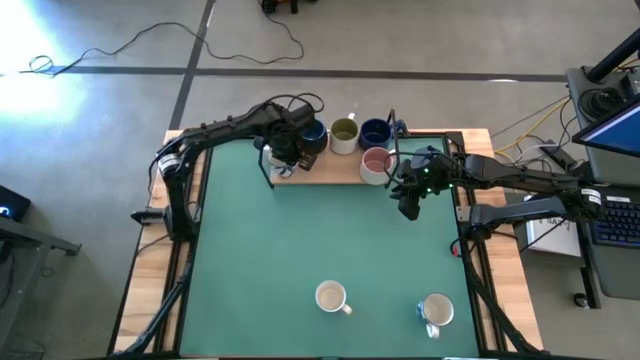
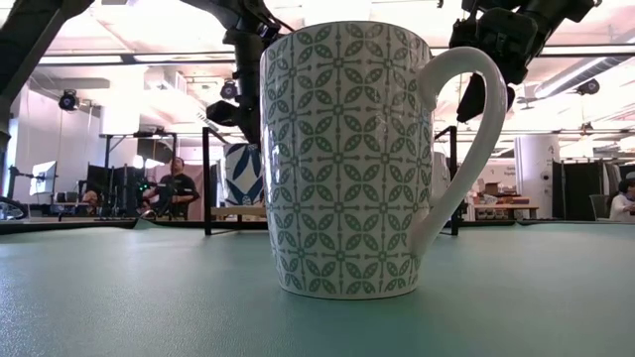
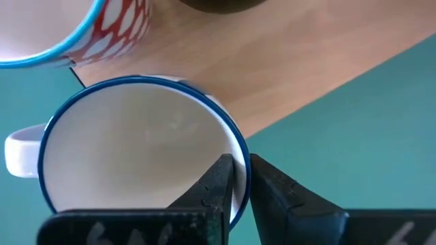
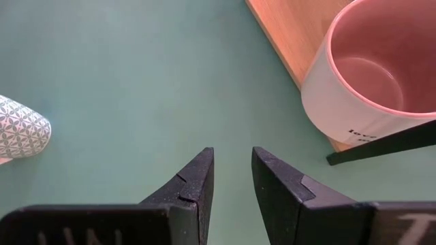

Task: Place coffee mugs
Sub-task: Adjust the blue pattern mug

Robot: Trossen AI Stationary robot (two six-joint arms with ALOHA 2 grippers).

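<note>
Blue-rimmed mug (image 3: 136, 153) wall sits between left gripper (image 3: 242, 178) jaws, narrowly parted, on wooden board (image 3: 293, 75); right gripper (image 4: 231, 173) empty, half-open.

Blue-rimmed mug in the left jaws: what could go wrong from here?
1. The left gripper pinches only the rim of the blue-rimmed mug, so the mug may tip as the jaws open.
2. It stands near the board edge and could end up half off it.
3. The red-patterned mug is close and could get bumped.
</note>
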